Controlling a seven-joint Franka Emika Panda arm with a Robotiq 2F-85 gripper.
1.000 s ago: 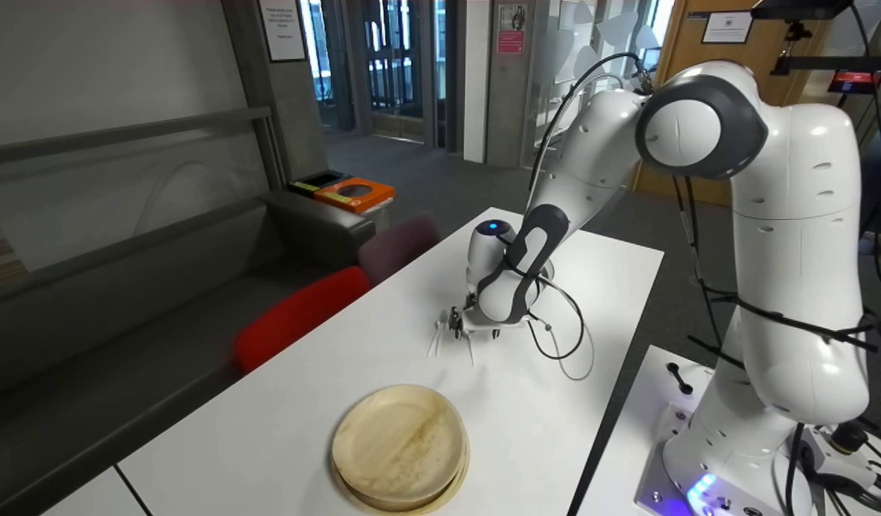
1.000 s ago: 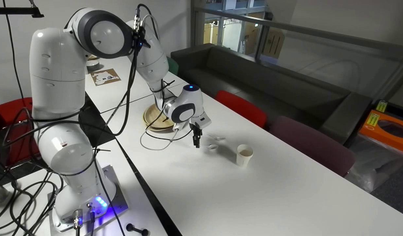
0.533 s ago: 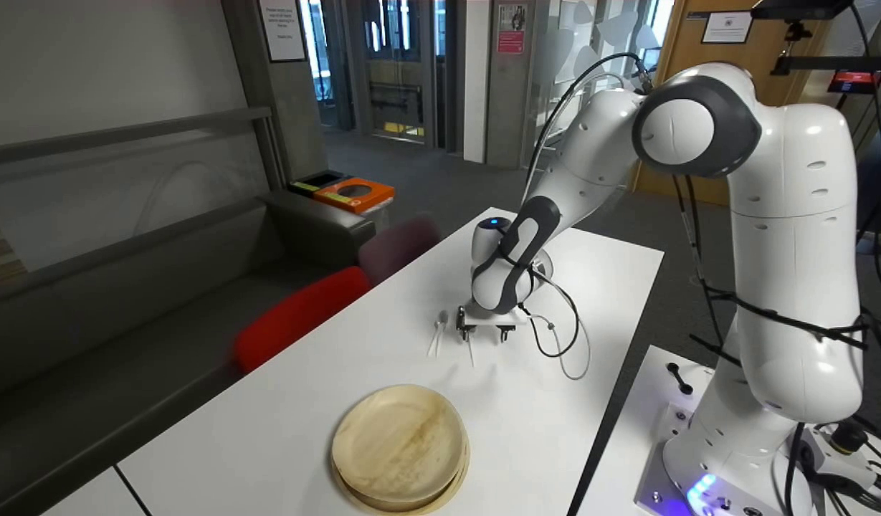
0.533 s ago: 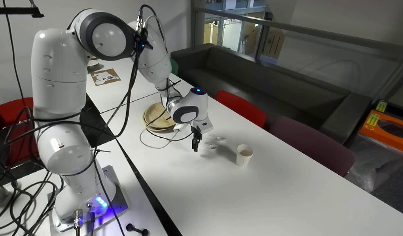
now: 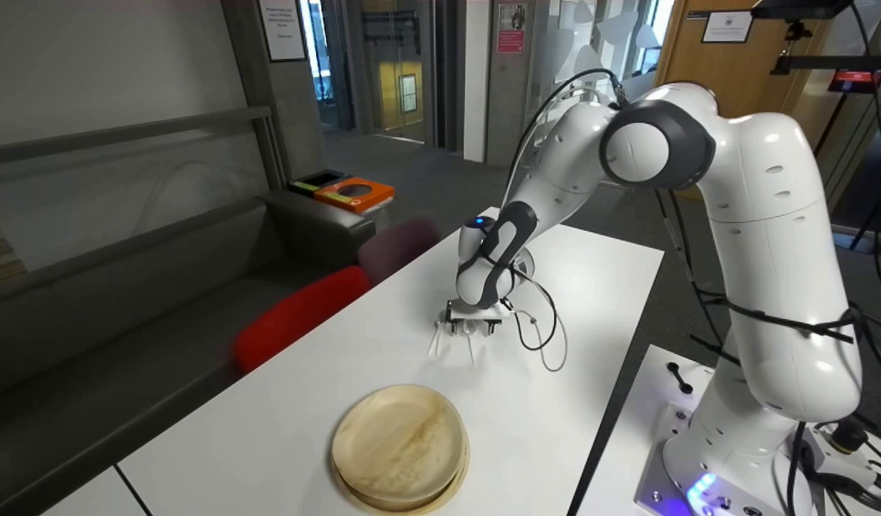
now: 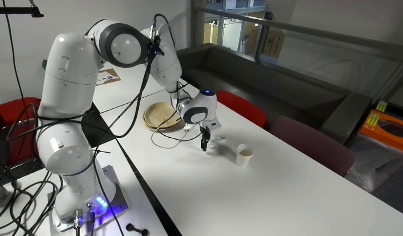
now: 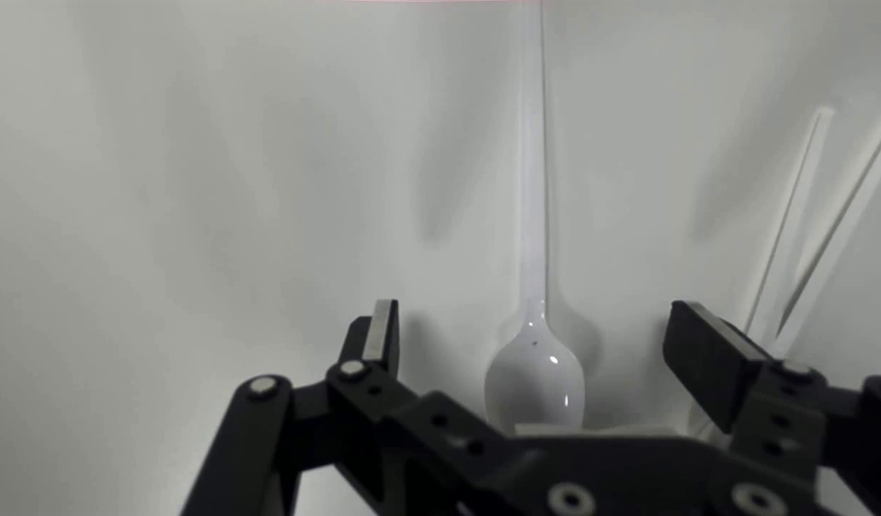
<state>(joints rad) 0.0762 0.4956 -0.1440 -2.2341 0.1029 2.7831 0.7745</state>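
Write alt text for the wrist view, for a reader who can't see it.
A white spoon lies on a white table, its bowl showing between the spread jaws of a black gripper, touching neither. The spoon's handle runs up out of the frame; two other white handles at right pass behind the gripper.

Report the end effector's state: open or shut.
Open: the wrist view shows the end effector with fingertips apart, a spoon visible between them.
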